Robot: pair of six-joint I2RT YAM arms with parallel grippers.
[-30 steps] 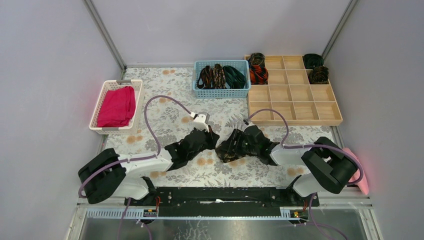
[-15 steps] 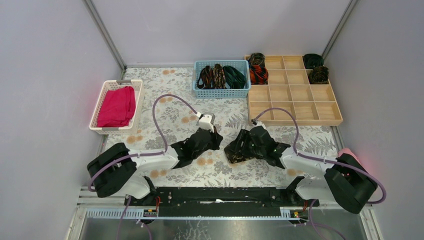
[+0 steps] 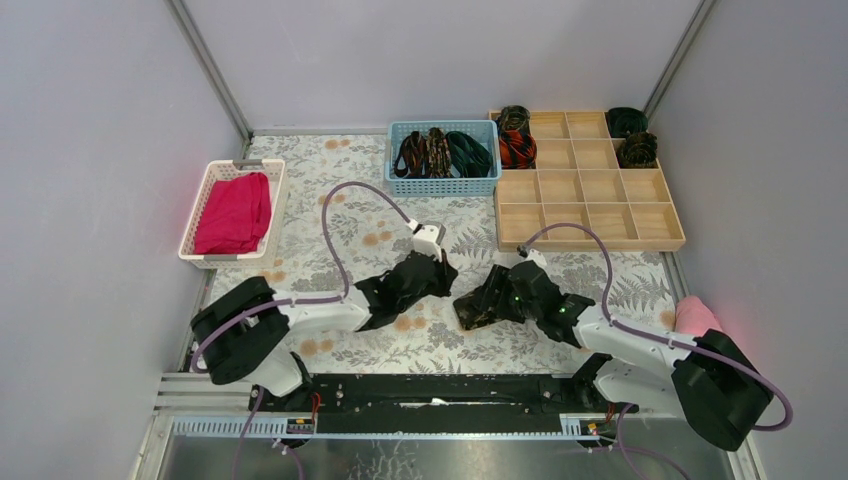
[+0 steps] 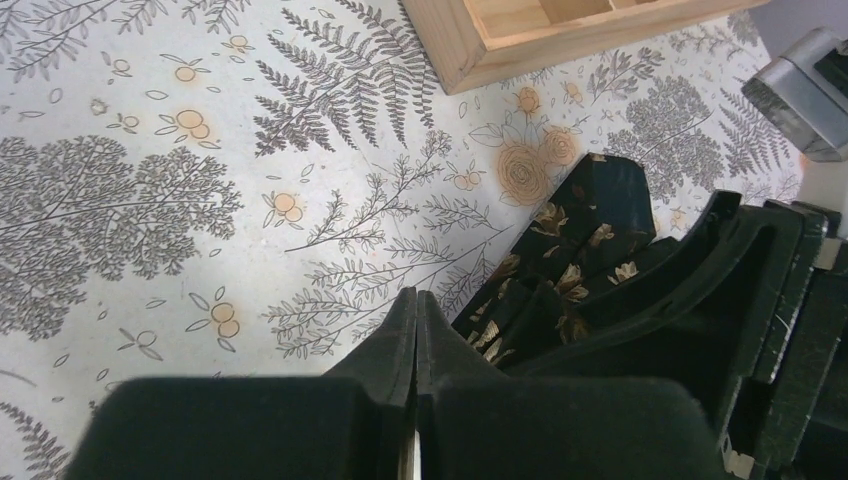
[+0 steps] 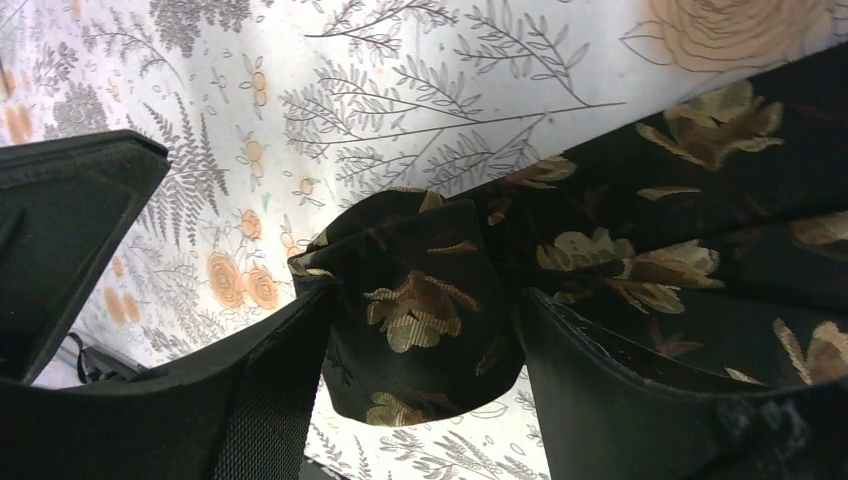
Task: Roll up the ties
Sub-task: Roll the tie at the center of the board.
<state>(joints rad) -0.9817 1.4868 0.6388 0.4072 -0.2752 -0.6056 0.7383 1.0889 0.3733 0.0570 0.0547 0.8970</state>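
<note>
**Table**, floral cover.

1. **Tie**, black with gold-brown flecks. It lies bunched on the cover just right of centre and is only partly coiled. It sits almost where it did a second ago, nudged slightly toward 3 o'clock.
2. **Right gripper**, set over the tie. Its jaws stand wide, one on each side of a folded lobe of fabric that touches both inner faces. I cannot tell whether they are pinching it or have let go. The arm's elbow has swung out toward 4 o'clock since the earlier view.
3. **Left gripper**, clenched tight on nothing, with the tie just beside it at 3 o'clock. It has shifted slightly toward 3 o'clock, and the two grippers still stand a short distance apart.
4. **Blue basket**, at 12 o'clock, holding loose ties. Unchanged.
5. **Wooden tray**, at 1 o'clock. Four rolled ties sit in its far compartments. Unchanged.
6. **White basket**, at 10 o'clock, holding a magenta cloth.
7. **Pink towel**, at the 3 o'clock edge, more exposed than before.
</note>
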